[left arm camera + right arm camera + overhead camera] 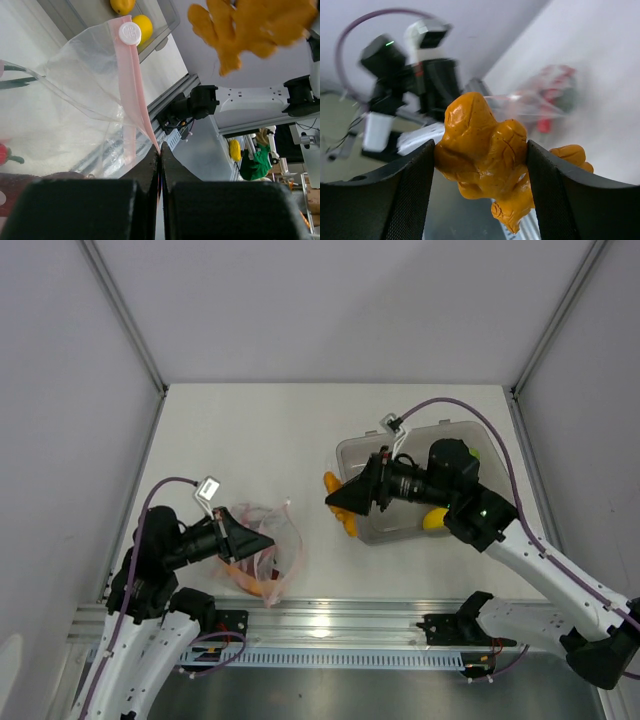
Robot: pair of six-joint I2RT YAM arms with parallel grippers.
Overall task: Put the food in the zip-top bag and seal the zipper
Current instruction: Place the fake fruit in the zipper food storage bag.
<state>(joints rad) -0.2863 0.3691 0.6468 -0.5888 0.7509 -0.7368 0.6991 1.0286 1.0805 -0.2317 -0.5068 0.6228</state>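
The zip-top bag (282, 540) lies crinkled at the table's front left. It holds a red chili (3, 153) and a green scallion (15, 83). My left gripper (262, 542) is shut on the end of the pinkish zipper (131, 85), lifting the clear bag (80, 100). A white slider (130, 33) sits on the strip. My right gripper (336, 502) hangs between bin and bag, shut on a knobbly orange food piece (485, 150). That piece (250, 25) fills the space between the black fingers (410, 190). The blurred bag (547, 97) shows behind it.
A grey translucent bin (350, 452) stands at the right under my right arm, with yellow fruit (434, 519) and a green piece (472, 453) inside. Two yellow fruits (142, 25) show in the bin (167, 22). An aluminium rail (330, 615) runs along the near edge.
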